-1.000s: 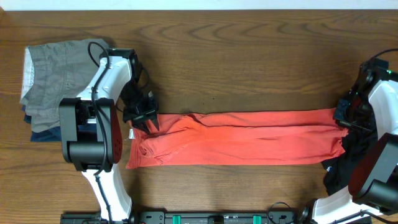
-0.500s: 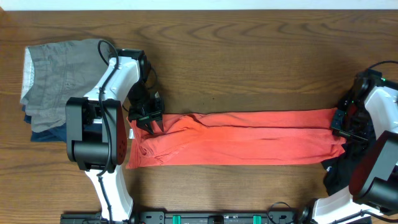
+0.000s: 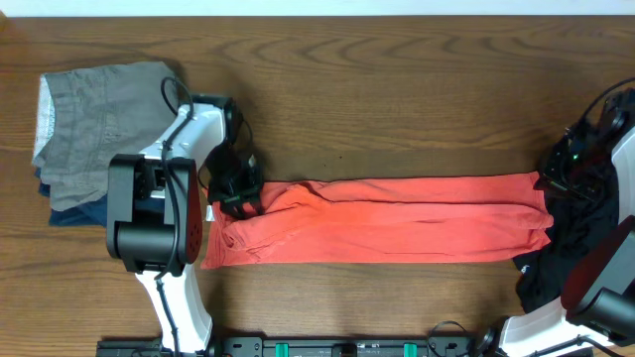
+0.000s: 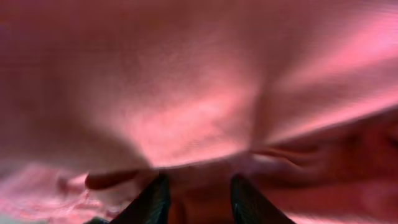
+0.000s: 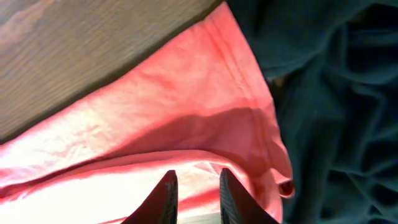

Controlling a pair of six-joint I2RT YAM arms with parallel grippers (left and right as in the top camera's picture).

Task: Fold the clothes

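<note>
Coral-red cotton T-shirt (image 3: 387,220): soft, light and limp, so it should sag and crease wherever it is unsupported. It is probably best taken by the two corners of one short end, pinching all layers together so they do not slide apart. It lies as a long flat band, several layers thick, across the middle of the brown wooden bench (image 3: 397,89). The left end is wrinkled and the hem edge shows at the right end. No lettering is visible.

Limp plain black garment (image 3: 541,273): a crumpled heap touching the shirt's right end, partly under the right arm, not yet folded.

Left gripper (image 3: 238,196) sits on the shirt's upper left corner. In the wrist view red cloth fills the frame and bunches between the jaws, but they are partly open, not closed on the shirt.

Right gripper (image 3: 556,180) is at the upper right corner, jaws a little apart just over the cloth. Whether they pinch it cannot be told.

Grey garment with a pale waistband (image 3: 99,119) lies stacked on a navy blue garment (image 3: 69,213) at far left, well apart.
</note>
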